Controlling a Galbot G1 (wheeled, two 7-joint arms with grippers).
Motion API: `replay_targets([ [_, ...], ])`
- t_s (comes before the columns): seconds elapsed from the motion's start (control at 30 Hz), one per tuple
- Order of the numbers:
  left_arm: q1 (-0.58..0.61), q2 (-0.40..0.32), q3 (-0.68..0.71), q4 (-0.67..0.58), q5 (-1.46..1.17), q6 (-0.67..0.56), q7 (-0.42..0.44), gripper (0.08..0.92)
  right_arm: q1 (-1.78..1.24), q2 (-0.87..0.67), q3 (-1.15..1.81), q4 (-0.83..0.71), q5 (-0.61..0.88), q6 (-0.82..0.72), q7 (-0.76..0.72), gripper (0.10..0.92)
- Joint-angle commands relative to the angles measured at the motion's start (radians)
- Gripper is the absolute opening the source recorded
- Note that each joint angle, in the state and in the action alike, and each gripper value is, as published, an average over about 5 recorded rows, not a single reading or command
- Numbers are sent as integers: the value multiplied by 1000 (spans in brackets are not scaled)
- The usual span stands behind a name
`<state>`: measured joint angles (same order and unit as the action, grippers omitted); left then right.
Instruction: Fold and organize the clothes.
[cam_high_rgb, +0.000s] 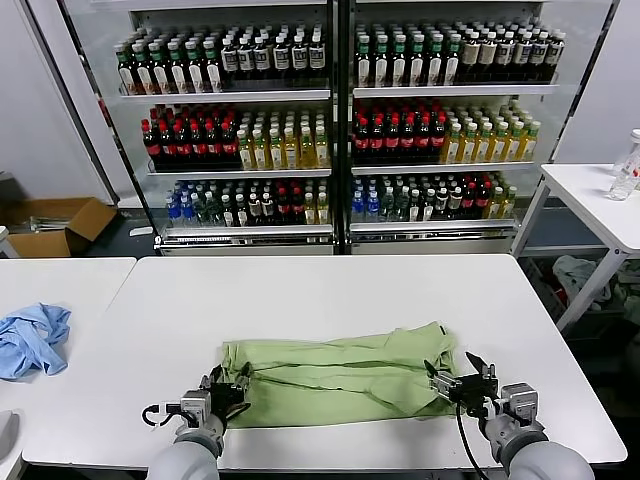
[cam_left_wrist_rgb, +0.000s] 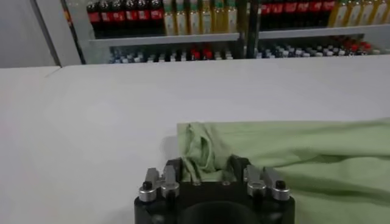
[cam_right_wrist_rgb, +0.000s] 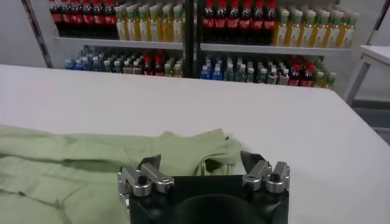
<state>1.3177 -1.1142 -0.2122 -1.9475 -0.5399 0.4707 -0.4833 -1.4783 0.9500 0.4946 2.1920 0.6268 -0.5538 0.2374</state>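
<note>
The pale green shirt (cam_high_rgb: 330, 375) lies folded into a long flat band across the near part of the white table (cam_high_rgb: 330, 295). My left gripper (cam_high_rgb: 229, 380) is at the band's left end. In the left wrist view the gripper (cam_left_wrist_rgb: 206, 163) is closing on a bunched fold of the shirt (cam_left_wrist_rgb: 304, 152). My right gripper (cam_high_rgb: 457, 368) is at the band's right end. In the right wrist view the gripper (cam_right_wrist_rgb: 200, 159) is open, its jaws wide, with the shirt's (cam_right_wrist_rgb: 73, 158) raised edge between them. The printed patch and buttons are hidden.
A crumpled light-blue cloth (cam_high_rgb: 30, 338) lies on the neighbouring table at the left. Glass-door drink coolers (cam_high_rgb: 340, 120) stand behind. A side table with a bottle (cam_high_rgb: 628, 165) is at the far right. A cardboard box (cam_high_rgb: 55, 225) sits on the floor, left.
</note>
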Motion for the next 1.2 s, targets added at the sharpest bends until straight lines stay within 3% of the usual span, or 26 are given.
replay_targets([
  [0.03, 24, -57, -54, 10, -103, -34, -10, 463, -13, -1, 14, 14, 8, 13, 2, 823],
  [0.17, 27, -15, -141, -5, -179, -52, 24, 342, -12, -15, 33, 23, 21, 23, 0, 823],
  [0.4, 24, 170, -407, -8, -329, -59, 68, 147, 8, -32, 45, 25, 39, 32, 0, 823],
  [0.53, 13, 256, -535, 9, -424, -64, 95, 103, 23, -36, 41, 20, 42, 38, 2, 823],
  [0.67, -7, 290, -608, -8, -539, -55, 98, 102, 37, -40, 34, 19, 45, 39, 0, 823],
  [0.83, -5, 230, -601, -166, -816, -39, 86, 102, 40, -41, 29, 19, 46, 39, -1, 823],
  [1.0, 20, 87, -423, -327, -935, -51, 94, 102, 39, -38, 22, 15, 44, 39, -2, 823],
  [1.2, -44, -98, -147, -269, -813, -64, 92, 102, 52, -39, 3, 8, 40, 40, -2, 823],
])
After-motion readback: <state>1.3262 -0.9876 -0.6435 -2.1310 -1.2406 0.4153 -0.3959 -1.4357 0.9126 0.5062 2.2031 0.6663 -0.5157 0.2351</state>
